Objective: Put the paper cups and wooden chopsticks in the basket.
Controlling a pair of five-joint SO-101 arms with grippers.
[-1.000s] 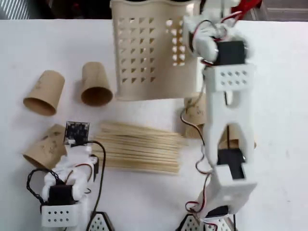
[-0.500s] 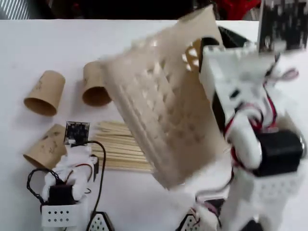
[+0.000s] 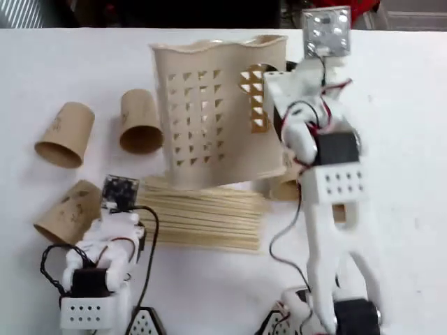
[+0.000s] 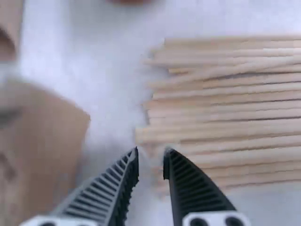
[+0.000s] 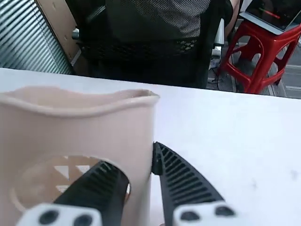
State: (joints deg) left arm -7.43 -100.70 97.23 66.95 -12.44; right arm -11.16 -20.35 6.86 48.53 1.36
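The right claw (image 5: 138, 162) is clamped on the basket (image 3: 209, 112), with the edge of its right wall caught between the two fingers. The basket is held up, tilted, over the middle of the bench (image 3: 412, 139), its lower edge overlapping the far side of the wooden chopsticks (image 3: 202, 216), which lie in a flat pile. The left claw (image 4: 150, 155) hangs at the pile's left end, fingers a narrow slit apart and gripping nothing. On the left, three cups lie on their sides: the outer cup (image 3: 64, 135), the inner cup (image 3: 140, 122) just beside the basket, and the near cup (image 3: 70, 213). A fourth cup (image 3: 283, 187) peeks out behind the right arm.
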